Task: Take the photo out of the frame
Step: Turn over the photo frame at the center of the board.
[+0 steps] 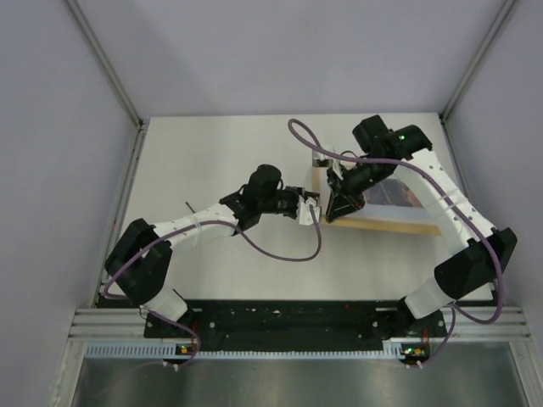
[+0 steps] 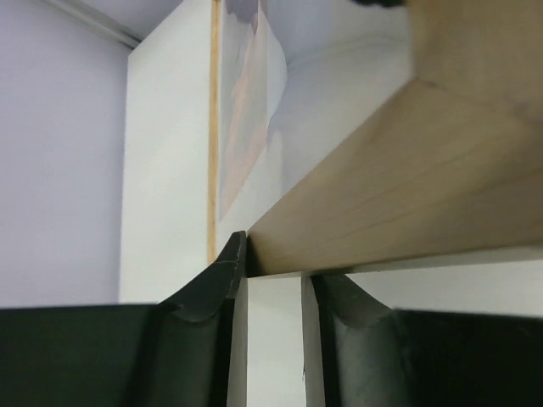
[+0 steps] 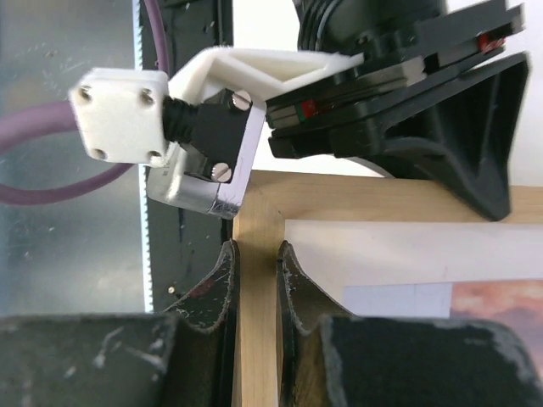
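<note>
The frame [image 1: 399, 222] is tilted up off the table on the right, pale wood rim toward me. The photo [image 1: 394, 195] shows inside it, orange and blue. In the right wrist view, my right gripper [image 3: 256, 254] is shut on the frame's [image 3: 356, 197] side rail near a corner, with the photo [image 3: 496, 301] beside it. My left gripper [image 1: 312, 208] is at the frame's left corner. In the left wrist view, my left gripper [image 2: 276, 271] has its fingers narrowly apart. The frame's [image 2: 407, 186] corner touches one fingertip [image 2: 231, 259]. I cannot tell whether they grip it.
The white table [image 1: 212, 161] is walled at the back and sides. A thin dark stick [image 1: 188, 205] lies behind the left arm. Purple cables [image 1: 280, 250] loop from both wrists. The left gripper's body [image 3: 399, 102] hangs close over the frame's corner.
</note>
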{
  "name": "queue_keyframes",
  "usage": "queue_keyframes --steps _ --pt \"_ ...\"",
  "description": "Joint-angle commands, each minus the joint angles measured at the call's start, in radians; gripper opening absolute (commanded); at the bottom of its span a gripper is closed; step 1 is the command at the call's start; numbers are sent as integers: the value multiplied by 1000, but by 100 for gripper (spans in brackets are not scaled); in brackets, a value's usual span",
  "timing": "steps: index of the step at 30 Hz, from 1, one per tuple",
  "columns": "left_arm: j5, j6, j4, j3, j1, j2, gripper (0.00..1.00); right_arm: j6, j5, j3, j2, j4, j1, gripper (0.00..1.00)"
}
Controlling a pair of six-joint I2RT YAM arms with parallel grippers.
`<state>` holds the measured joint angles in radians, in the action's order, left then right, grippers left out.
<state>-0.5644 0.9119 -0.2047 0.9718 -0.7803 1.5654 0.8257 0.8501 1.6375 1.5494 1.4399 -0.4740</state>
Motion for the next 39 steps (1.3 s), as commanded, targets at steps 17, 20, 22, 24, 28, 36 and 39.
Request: queue_keyframes --steps 17,20,22,24,28,36,39 --pt "-83 -344 120 154 -23 -11 0 24 60 96 -31 34 -17 60" --pt "-57 -425 88 150 -25 -16 0 9 29 94 -43 10 -12 72" --pt "-45 -462 79 148 -28 -21 0 -10 -3 91 -55 -22 -5 83" --pt "-38 -488 70 139 -33 -33 0 -26 -43 102 -69 -52 1 93" --pt "-40 -504 67 116 -34 -53 0 -34 -117 163 -89 -76 14 98" --pt "-46 -499 67 90 -36 -47 0 -53 -235 237 -149 -168 32 99" --pt "-43 -496 80 97 -34 -38 0 -2 -278 223 -199 -173 32 99"
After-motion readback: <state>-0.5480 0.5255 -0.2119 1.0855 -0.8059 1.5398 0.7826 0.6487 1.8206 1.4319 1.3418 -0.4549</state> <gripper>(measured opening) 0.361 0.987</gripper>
